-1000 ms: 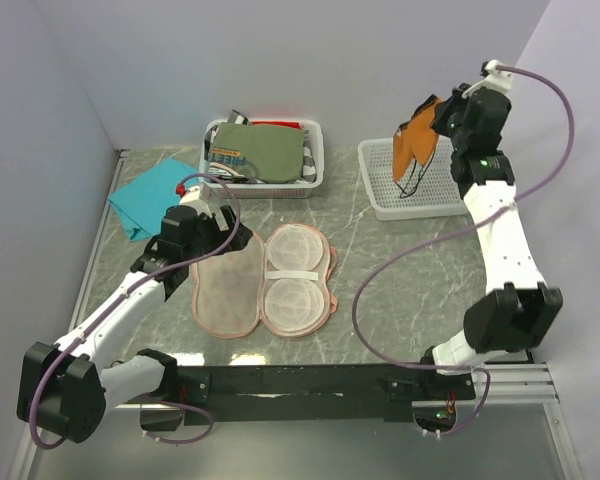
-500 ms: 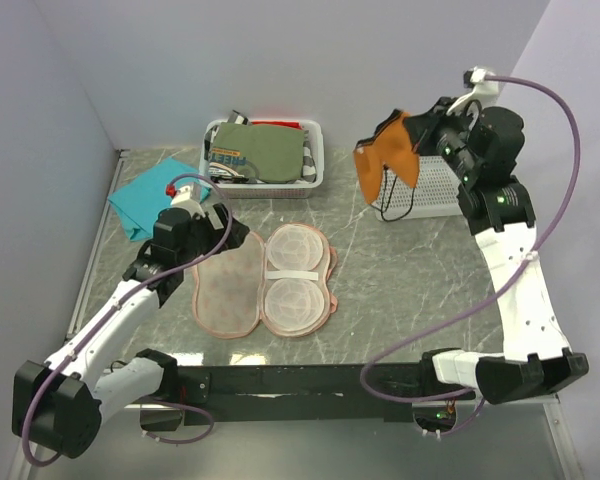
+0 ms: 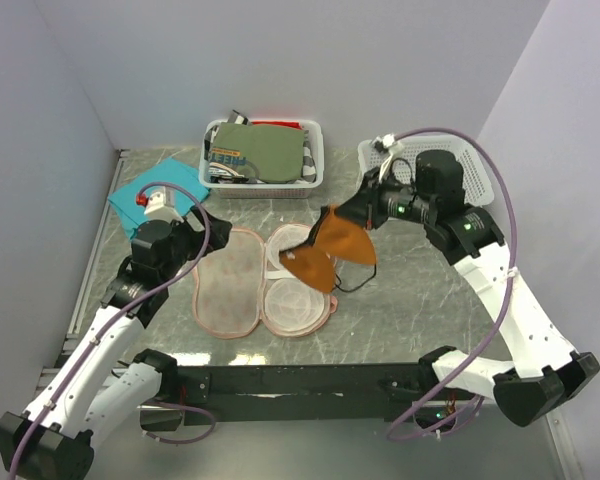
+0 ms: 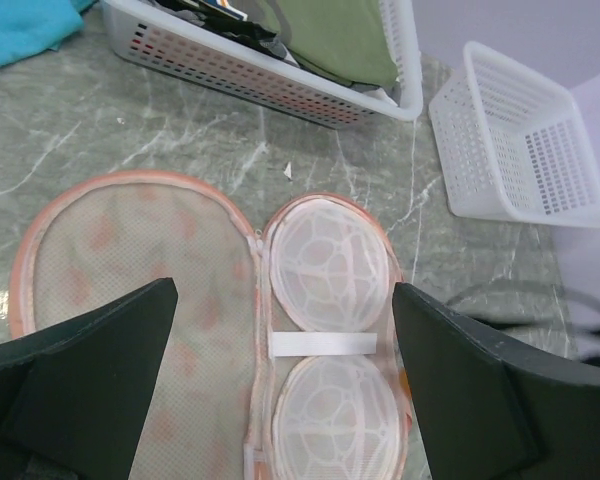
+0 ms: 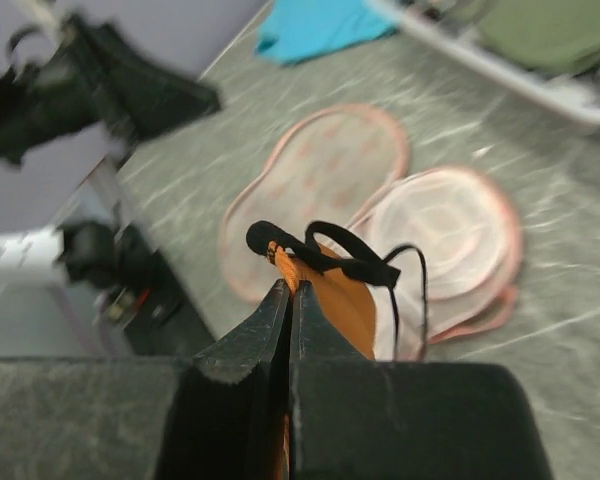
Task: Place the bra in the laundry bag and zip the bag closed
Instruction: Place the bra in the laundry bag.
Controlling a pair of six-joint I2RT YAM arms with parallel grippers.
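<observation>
**Over the open bag: bra held above the cups**

At the table's (image 3: 410, 285) far left lies a teal cloth (image 3: 140, 200), clear of the work. Just right of it the left gripper (image 4: 283, 286) hangs above the bag (image 3: 225, 290) with its jaws spread wide and nothing between them. That looks like a ready post for steadying the lid or reaching the zip.

The bag lies flat and unfolded. Its printed half is on the left and its mesh half, with two round cups and a white band, is on the right. Opened this way, it offers the cups straight up to a drop from above.

The bra (image 3: 332, 252) hangs over the mesh half's right edge, not yet in it. It is pinched at its top by the right gripper's (image 5: 288, 300) tightly closed jaws. The cups dangle free and a dark strap loops below.

Behind stand a basket of clothes (image 3: 315, 160) and, to the right, an empty basket (image 3: 368, 150).

From above, the bra hides part of the mesh half, and the right arm covers much of the empty basket. The right wrist view is blurred, so whether the grip is on fabric or strap is unclear. The left wrist view cuts off the bag's near end. I cannot make out the zip pull anywhere.
</observation>
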